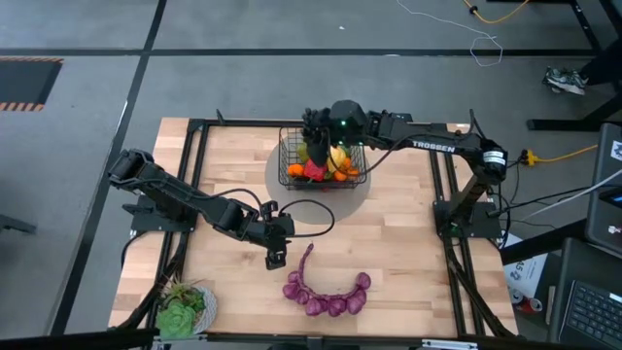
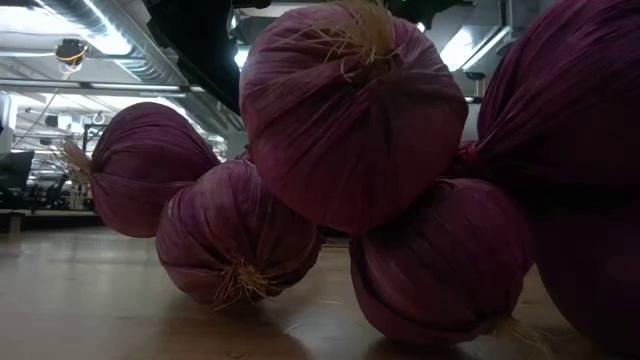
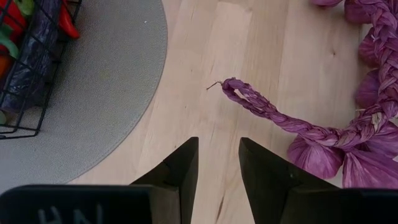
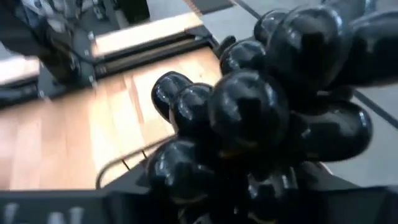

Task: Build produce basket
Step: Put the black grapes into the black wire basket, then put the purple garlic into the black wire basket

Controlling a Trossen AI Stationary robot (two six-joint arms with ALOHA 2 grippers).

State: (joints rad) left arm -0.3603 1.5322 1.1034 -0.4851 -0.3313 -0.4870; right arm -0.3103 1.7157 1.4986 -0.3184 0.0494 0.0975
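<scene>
The right gripper (image 1: pixel 313 124) reaches over the basket's (image 1: pixel 290 148) far-left corner, opening around glossy dark grapes (image 4: pixel 261 106). The left gripper (image 3: pixel 217 165), fingers parted, hovers beside the purple string (image 1: pixel 326 292).

Robotics lab, framed workbench (image 1: pixel 389 228), floor cables (image 1: pixel 491 44), ceiling ducts (image 2: pixel 110 40)

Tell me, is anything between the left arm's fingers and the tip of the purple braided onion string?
No. In the left wrist view, only bare light wooden tabletop lies between the left gripper and the purple braided onion string.
</scene>
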